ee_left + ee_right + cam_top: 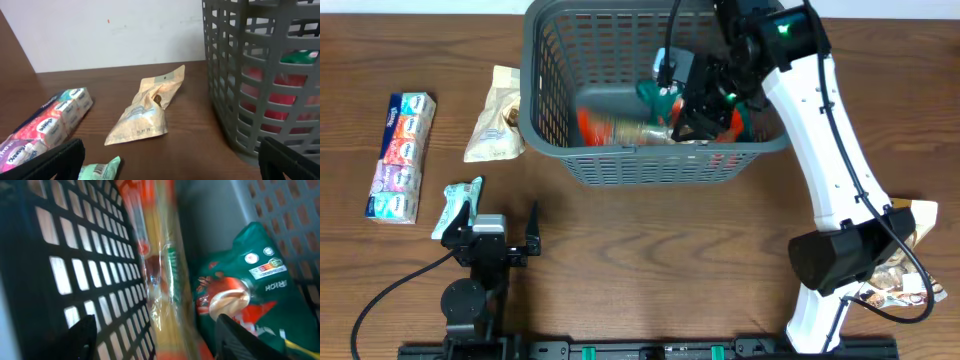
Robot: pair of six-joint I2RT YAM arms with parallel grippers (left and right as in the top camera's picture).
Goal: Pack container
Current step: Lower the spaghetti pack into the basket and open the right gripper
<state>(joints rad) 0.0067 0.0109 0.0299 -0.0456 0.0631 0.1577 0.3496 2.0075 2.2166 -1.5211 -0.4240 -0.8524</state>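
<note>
The container [650,168], a dark grey lattice basket, stands at the back centre of the table. My right gripper [705,100] reaches down inside it with its jaws apart. Below and between its fingers lies a long clear pack of yellowish strands with orange-red ends [160,270], blurred, along the container's slotted wall [85,255]; neither finger grips it. A green and red pouch [245,295] lies beside it on the bottom. My left gripper [498,228] rests open near the front left, holding nothing.
Left of the container lie a beige pouch [495,115], a multicolour tissue pack [400,155] and a small mint-green packet [458,205] just by my left fingers. More packs [905,280] lie at the front right, beside the right arm's base.
</note>
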